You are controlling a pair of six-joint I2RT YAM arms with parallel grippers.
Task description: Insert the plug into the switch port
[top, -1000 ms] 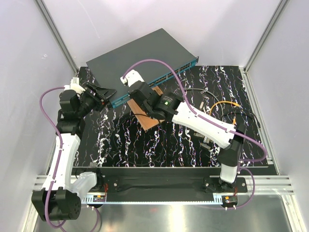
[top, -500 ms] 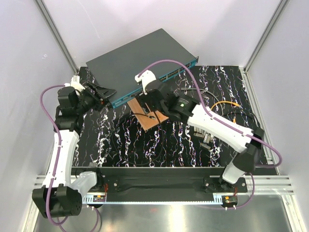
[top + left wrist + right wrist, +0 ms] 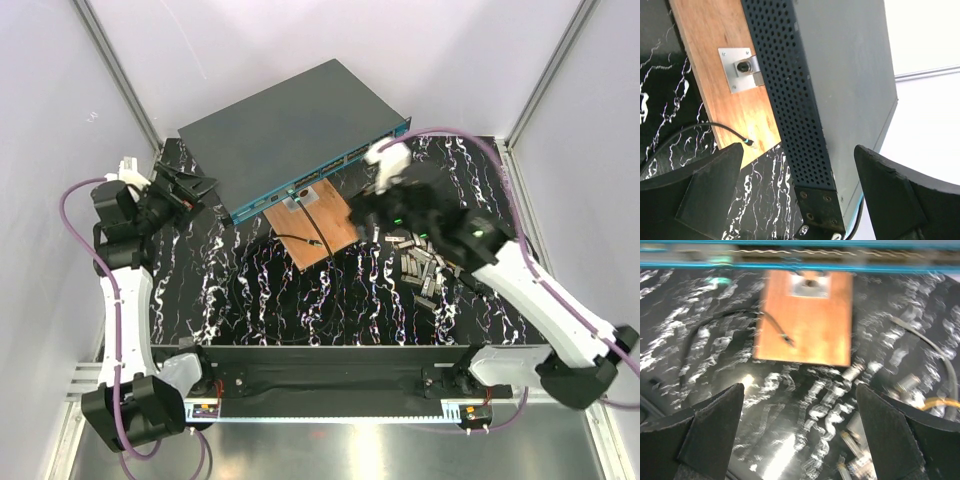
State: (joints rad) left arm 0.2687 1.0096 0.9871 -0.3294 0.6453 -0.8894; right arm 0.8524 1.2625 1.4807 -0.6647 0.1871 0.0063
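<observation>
The switch [image 3: 290, 125] lies at the back, dark grey on top, its teal port edge [image 3: 330, 165] facing the wooden board [image 3: 318, 228]. A thin black cable ends in the plug [image 3: 322, 244], which is in the switch's port; the cable's other end lies loose on the board and shows in both wrist views. My left gripper [image 3: 185, 188] is open beside the switch's left corner, and that perforated corner [image 3: 812, 190] stands between its fingers [image 3: 695, 200] untouched. My right gripper [image 3: 362, 218] is open and empty, hovering right of the board above the table.
A metal socket plate [image 3: 300, 197] sits on the board's far end, against the switch. A heap of loose connectors [image 3: 425, 268] lies under the right arm. Grey and orange cables [image 3: 940, 402] trail at the right. White walls close in the table.
My right gripper swung to the right, off the board, and opened. My left gripper drew back leftward from the switch's corner and opened wider.
</observation>
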